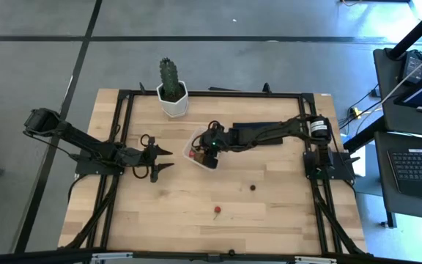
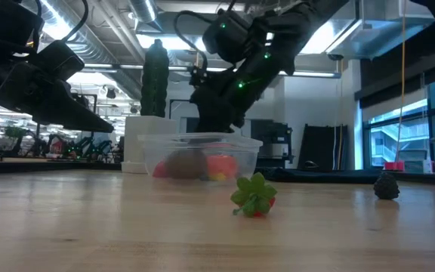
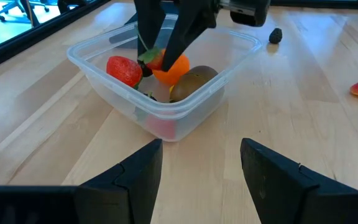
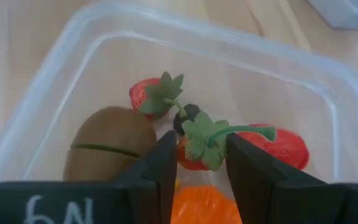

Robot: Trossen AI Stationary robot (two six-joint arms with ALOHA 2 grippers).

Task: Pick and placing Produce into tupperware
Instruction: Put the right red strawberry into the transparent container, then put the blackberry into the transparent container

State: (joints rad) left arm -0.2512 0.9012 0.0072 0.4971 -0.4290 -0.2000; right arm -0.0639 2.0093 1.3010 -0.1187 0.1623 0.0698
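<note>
We see the right gripper [image 4: 196,163] down inside the tupperware [image 1: 194,141], near the tabletop's middle toward the far edge, fingers pinched on a red strawberry [image 4: 190,155] with its leafy top and stem pointing up. A kiwi [image 4: 107,140], an orange [image 3: 174,68] and more strawberries lie inside. The left gripper [image 1: 161,160] waits beside the tupperware, fingers half open.
</note>
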